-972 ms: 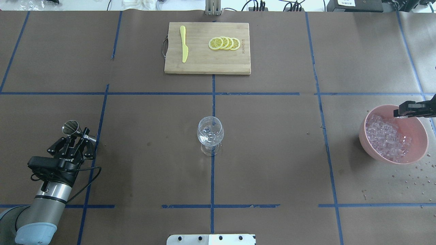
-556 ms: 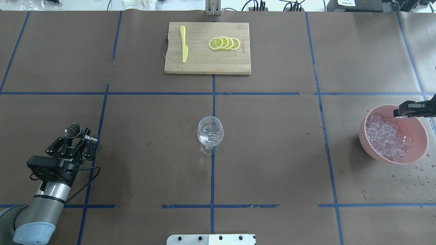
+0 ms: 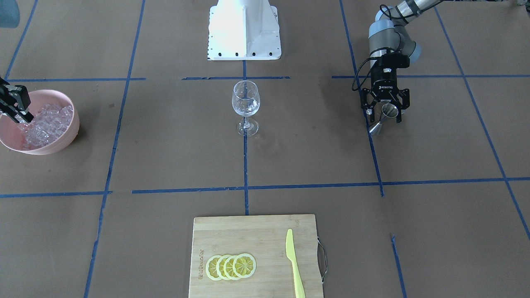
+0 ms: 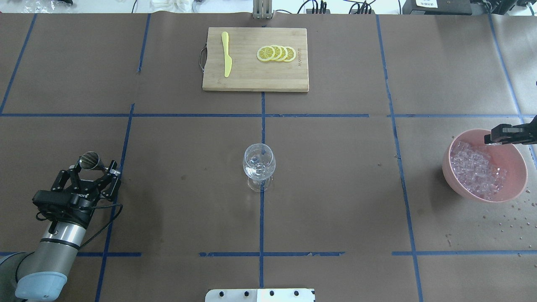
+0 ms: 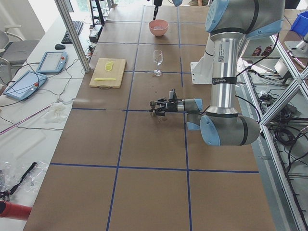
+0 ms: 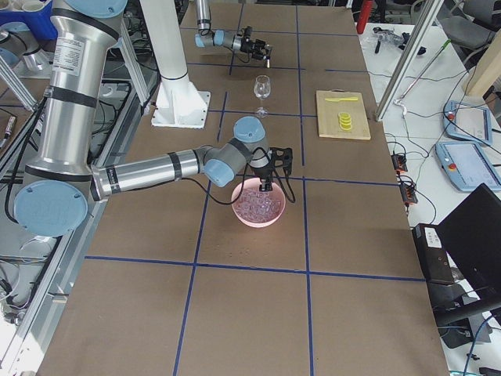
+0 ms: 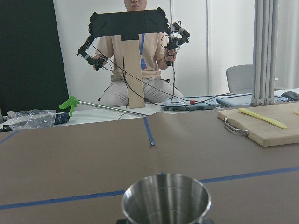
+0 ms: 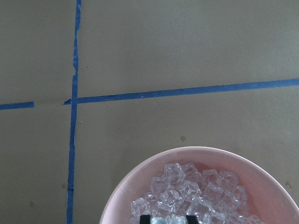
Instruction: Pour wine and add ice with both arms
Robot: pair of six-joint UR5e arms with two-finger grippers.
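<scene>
A steel jigger [image 4: 89, 160] [image 3: 389, 110] stands upright near the table's left end, its rim filling the bottom of the left wrist view [image 7: 166, 196]. My left gripper [image 4: 94, 165] [image 3: 385, 116] lies level around it, open, with the fingers spread on both sides. The wine glass [image 4: 259, 163] [image 3: 246, 99] stands at the table's centre. At the right, the ice [image 4: 476, 167] [image 8: 187, 196] is heaped in a pink bowl [image 4: 516, 184] [image 8: 196, 150]. My right gripper [image 4: 490, 140] [image 3: 25, 118] hangs over the bowl's far rim, its fingertips narrowly apart on what looks like one cube.
A wooden cutting board [image 4: 256, 79] at the far middle carries a yellow knife [image 4: 226, 54] and lemon slices [image 4: 277, 53]. Water drops [image 4: 512, 222] dot the paper near the bowl. The white base [image 3: 244, 29] is at the robot's edge. A person [image 7: 135, 56] sits beyond the table.
The left wrist has turned the jigger from tilted to upright and drawn back slightly. Its fingers now stand wider apart around the jigger. The right arm has not moved.
</scene>
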